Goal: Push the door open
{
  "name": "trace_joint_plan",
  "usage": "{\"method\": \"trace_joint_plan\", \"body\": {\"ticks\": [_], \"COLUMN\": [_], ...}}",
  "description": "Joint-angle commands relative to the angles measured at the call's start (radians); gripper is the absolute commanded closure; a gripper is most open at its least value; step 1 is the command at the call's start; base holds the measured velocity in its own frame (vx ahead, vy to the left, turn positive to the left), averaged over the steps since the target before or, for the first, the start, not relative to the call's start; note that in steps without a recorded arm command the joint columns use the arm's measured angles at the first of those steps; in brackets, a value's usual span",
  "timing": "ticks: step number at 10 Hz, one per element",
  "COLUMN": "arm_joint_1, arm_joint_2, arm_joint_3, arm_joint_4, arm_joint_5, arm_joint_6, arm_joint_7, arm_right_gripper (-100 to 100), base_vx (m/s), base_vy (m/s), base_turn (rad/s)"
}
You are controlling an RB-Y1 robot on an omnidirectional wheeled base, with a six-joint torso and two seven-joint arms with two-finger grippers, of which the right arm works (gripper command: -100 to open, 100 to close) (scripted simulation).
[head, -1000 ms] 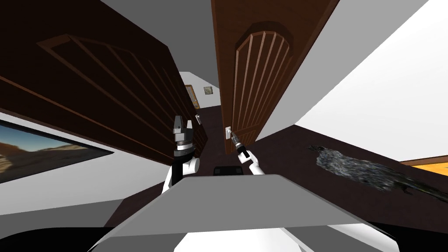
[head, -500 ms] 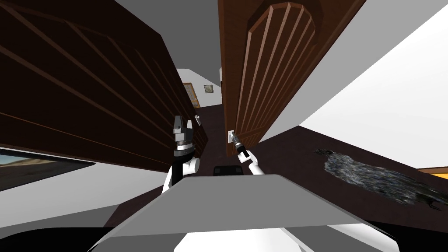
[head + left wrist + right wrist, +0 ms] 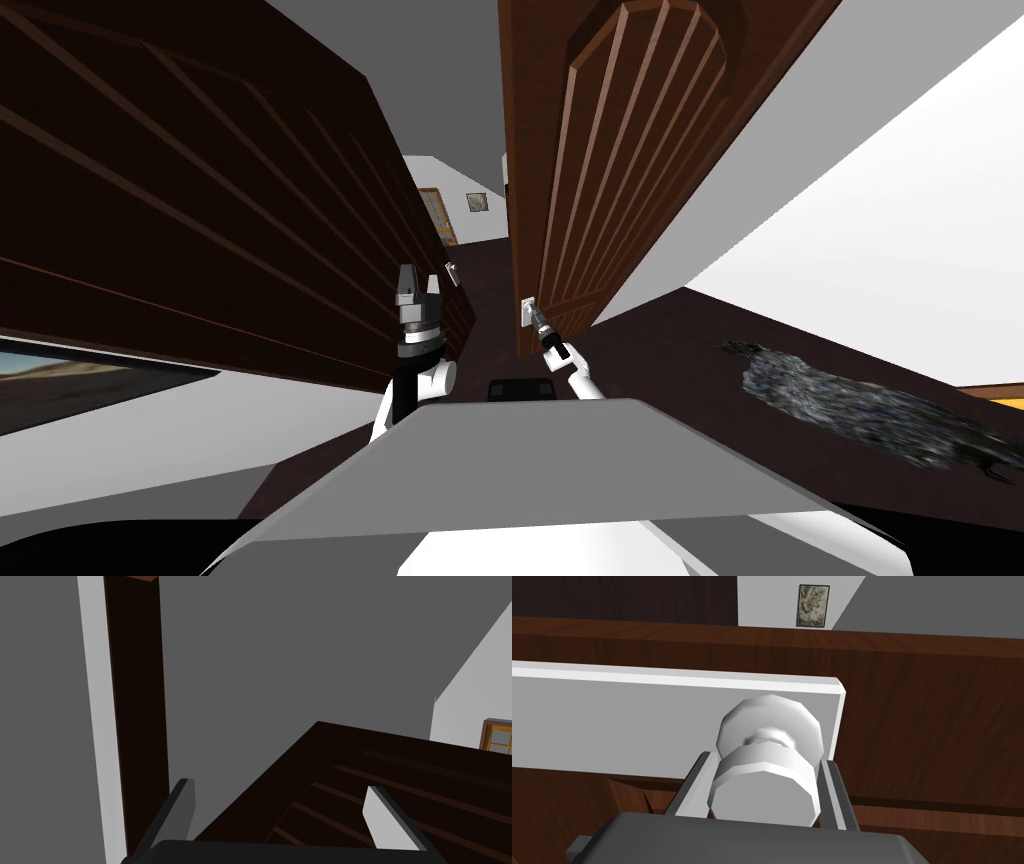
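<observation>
A reddish-brown panelled door (image 3: 590, 180) stands swung open ahead of me on the right, its edge toward me. My right gripper (image 3: 535, 316) is at its white handle plate (image 3: 637, 721). In the right wrist view both fingers press the sides of the white round door knob (image 3: 764, 783), so my right gripper (image 3: 762, 786) is shut on it. A second dark brown panelled door (image 3: 200, 200) stands on the left. My left gripper (image 3: 420, 285) is raised beside that door, open and holding nothing. In the left wrist view the left gripper (image 3: 280, 806) points past the dark door's top (image 3: 380, 776).
Between the two doors a narrow passage with dark floor (image 3: 488, 300) leads to a far white wall with one small picture and an orange-framed glass door. A grey shaggy rug (image 3: 850, 405) lies on the dark floor to the right. A framed landscape picture (image 3: 70, 375) hangs low left.
Over the first half second I moved forward and both doors grew larger in the head view. Since then nothing has visibly changed. The right gripper stays on the knob.
</observation>
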Motion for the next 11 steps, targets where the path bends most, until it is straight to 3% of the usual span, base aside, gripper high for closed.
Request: {"method": "trace_joint_plan", "body": {"ticks": [1, 11], "arm_joint_1": [0.005, -0.024], "arm_joint_2": [0.000, 0.001], "arm_joint_3": [0.002, -0.093], "arm_joint_4": [0.001, 0.030], "arm_joint_5": [0.000, -0.005], "arm_joint_6": [-0.001, 0.005], "arm_joint_7": [0.000, 0.039], "arm_right_gripper": [100, 100], "base_vx": [0.000, 0.142], "base_vy": [0.000, 0.087], "base_turn": [0.000, -0.055]}}
